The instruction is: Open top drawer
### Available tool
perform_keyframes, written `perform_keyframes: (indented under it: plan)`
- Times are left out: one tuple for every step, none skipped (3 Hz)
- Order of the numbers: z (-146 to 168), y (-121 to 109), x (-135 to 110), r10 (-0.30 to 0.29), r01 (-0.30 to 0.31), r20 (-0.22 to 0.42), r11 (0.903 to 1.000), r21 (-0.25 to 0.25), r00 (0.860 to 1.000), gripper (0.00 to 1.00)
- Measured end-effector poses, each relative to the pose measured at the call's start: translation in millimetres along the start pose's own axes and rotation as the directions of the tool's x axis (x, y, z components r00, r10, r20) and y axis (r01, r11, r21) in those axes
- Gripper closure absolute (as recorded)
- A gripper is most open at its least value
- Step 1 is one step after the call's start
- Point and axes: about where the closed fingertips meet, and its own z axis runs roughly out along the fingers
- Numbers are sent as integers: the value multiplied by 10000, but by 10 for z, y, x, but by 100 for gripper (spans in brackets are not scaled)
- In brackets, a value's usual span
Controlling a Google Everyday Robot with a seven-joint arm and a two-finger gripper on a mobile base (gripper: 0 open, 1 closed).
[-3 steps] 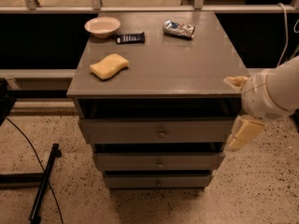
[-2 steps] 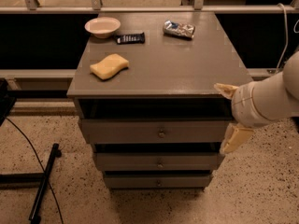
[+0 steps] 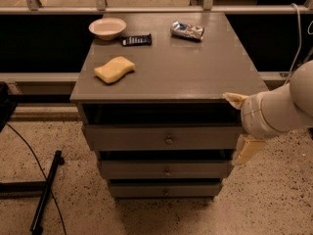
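The top drawer (image 3: 146,137) is the widest grey front on the cabinet, with a small round metal knob (image 3: 169,140) at its centre. A dark gap shows between it and the cabinet top. My gripper (image 3: 240,126) is at the drawer front's right end, near the cabinet's right front corner. It is open and empty. One cream finger (image 3: 234,100) is at the tabletop edge and the other (image 3: 247,151) hangs below the drawer front's right end. The white arm comes in from the right.
Two narrower drawer fronts (image 3: 165,170) sit below. On the cabinet top (image 3: 195,67) lie a yellow sponge (image 3: 114,69), a white bowl (image 3: 107,28), a dark bar (image 3: 136,40) and a foil packet (image 3: 187,31). A black cable and stand (image 3: 45,195) are on the floor at left.
My arm and gripper have moved down, near the cabinet's right front corner. The drawers and the things on top have not moved.
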Motion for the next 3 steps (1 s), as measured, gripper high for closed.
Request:
perform_keyframes:
  plan:
    - [88, 295, 209, -101, 88, -273, 9988, -479, 9996, 0]
    - [203, 532, 388, -166, 140, -326, 9967, -798, 9993, 0]
    - [456, 614, 505, -423, 380, -349, 9926, -1151, 9985, 0]
